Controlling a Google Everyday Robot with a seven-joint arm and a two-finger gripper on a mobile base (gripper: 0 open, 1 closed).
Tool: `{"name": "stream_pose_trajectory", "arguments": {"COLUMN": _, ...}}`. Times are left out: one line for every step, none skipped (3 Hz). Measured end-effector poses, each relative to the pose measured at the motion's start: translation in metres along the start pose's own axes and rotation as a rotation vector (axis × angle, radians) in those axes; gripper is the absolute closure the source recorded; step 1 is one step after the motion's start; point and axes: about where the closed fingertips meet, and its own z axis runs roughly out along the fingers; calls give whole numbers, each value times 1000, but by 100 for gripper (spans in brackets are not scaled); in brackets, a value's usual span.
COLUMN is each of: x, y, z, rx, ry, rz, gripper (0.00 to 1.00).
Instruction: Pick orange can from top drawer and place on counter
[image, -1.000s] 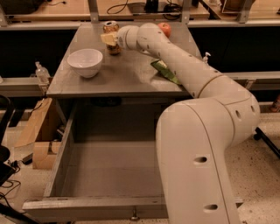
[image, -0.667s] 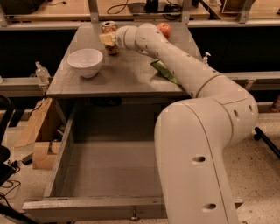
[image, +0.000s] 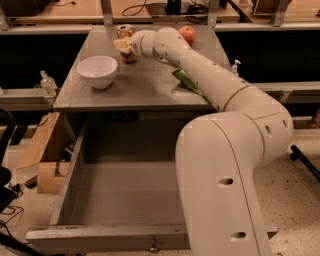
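Note:
The orange can (image: 125, 31) stands upright at the back of the counter (image: 145, 85), left of centre, its silver top showing. My gripper (image: 124, 46) is at the can's side, around its middle, at the end of my arm stretched over the counter. The can's base looks to be at the counter surface. The top drawer (image: 100, 234) is pulled wide open below the counter's front edge, and no object shows inside it. Its small knob (image: 153, 247) sits at the front panel's centre.
A white bowl (image: 97, 71) stands on the counter left of the can. A red apple (image: 187, 34) sits at the back right. A green packet (image: 188, 83) lies under my arm. A cardboard box (image: 42, 150) stands on the floor at the left. Wooden benches run behind.

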Motion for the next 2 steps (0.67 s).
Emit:
{"name": "stream_pose_trajectory", "arguments": {"x": 1, "y": 2, "z": 2, "rx": -3, "ry": 1, "rz": 1, "gripper": 0}}
{"name": "stream_pose_trajectory", "arguments": {"x": 1, "y": 2, "z": 2, "rx": -3, "ry": 1, "rz": 1, "gripper": 0}}
